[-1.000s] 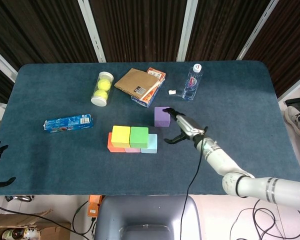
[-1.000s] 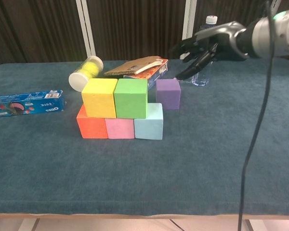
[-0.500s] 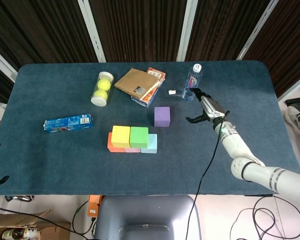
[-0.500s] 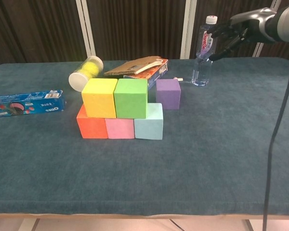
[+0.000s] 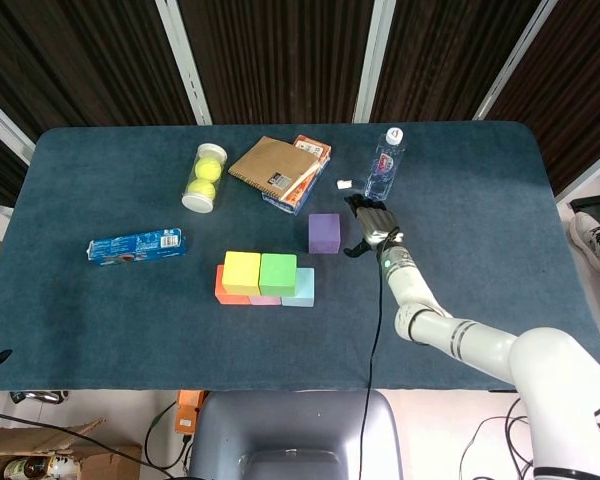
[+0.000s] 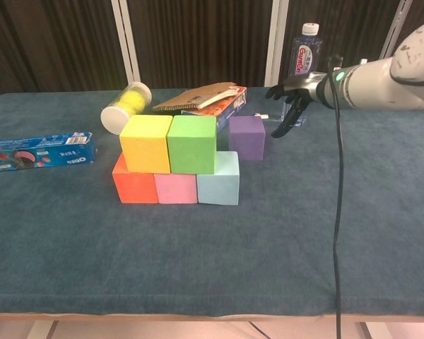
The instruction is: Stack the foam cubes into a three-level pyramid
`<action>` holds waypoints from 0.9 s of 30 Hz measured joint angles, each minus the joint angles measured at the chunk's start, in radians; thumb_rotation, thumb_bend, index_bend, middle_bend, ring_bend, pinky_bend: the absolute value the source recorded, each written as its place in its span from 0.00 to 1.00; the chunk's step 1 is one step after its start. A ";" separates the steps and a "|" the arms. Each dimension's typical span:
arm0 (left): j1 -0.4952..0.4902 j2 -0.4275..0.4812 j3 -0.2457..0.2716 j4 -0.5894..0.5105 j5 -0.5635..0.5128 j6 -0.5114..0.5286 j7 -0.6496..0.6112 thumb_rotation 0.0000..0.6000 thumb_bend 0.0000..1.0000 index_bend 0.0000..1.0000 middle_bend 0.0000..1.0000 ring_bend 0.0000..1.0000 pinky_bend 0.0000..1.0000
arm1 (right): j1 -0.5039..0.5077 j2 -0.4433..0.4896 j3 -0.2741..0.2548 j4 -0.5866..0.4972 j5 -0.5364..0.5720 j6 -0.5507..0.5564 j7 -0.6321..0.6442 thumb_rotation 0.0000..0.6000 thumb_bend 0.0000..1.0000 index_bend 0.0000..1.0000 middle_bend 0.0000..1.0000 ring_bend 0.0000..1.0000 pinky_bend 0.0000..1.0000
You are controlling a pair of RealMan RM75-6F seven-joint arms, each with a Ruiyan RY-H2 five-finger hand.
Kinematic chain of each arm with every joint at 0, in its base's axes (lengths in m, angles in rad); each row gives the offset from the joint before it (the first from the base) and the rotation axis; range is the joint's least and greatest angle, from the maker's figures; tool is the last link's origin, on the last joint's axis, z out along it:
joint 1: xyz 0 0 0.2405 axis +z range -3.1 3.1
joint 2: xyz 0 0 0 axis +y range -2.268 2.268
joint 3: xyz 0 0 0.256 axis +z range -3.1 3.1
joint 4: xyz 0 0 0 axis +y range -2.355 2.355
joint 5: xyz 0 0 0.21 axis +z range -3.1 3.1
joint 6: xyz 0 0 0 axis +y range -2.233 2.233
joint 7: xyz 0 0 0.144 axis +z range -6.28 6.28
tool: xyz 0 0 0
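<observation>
Reaching my right hand [image 5: 372, 224], open and empty, beside the purple cube [image 5: 324, 232] on the tabletop behind the two-level stack [image 6: 175, 167]; contact seemingly none. Grip its sides squarely.

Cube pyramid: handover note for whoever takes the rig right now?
Right hand open, empty, beside the purple cube, not touching.
Left hand just in view at the far left edge.
Done: base row orange cube, pink cube, light blue cube; second level yellow cube, green cube.
Left: grasp the purple cube, on the table behind the stack, and set it on top.
</observation>
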 measured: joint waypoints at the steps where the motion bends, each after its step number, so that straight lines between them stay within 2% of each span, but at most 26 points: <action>1: -0.001 -0.001 0.000 0.004 0.001 -0.003 -0.004 1.00 0.01 0.15 0.00 0.00 0.12 | 0.004 -0.011 -0.002 0.010 0.010 0.000 -0.010 1.00 0.16 0.00 0.00 0.00 0.00; 10: -0.004 -0.006 0.000 0.023 0.012 -0.012 -0.039 1.00 0.01 0.15 0.00 0.00 0.12 | 0.030 -0.111 0.024 0.116 0.050 0.004 -0.059 1.00 0.16 0.01 0.00 0.00 0.00; 11: -0.004 -0.006 -0.001 0.025 0.012 -0.014 -0.047 1.00 0.01 0.15 0.00 0.00 0.12 | 0.032 -0.122 0.028 0.132 0.053 0.003 -0.064 1.00 0.16 0.02 0.00 0.00 0.00; 15: -0.002 -0.006 0.003 0.036 0.017 -0.018 -0.060 1.00 0.01 0.15 0.00 0.00 0.12 | 0.034 -0.159 0.048 0.186 0.054 -0.001 -0.073 1.00 0.17 0.18 0.00 0.00 0.00; 18: 0.001 -0.006 0.005 0.037 0.015 -0.019 -0.054 1.00 0.01 0.15 0.00 0.00 0.12 | 0.032 -0.188 0.068 0.226 0.041 -0.004 -0.071 1.00 0.20 0.28 0.00 0.00 0.00; 27: 0.004 -0.006 0.006 0.032 0.015 -0.017 -0.043 1.00 0.01 0.15 0.00 0.00 0.12 | 0.017 -0.238 0.115 0.301 0.006 -0.043 -0.073 1.00 0.24 0.35 0.00 0.00 0.00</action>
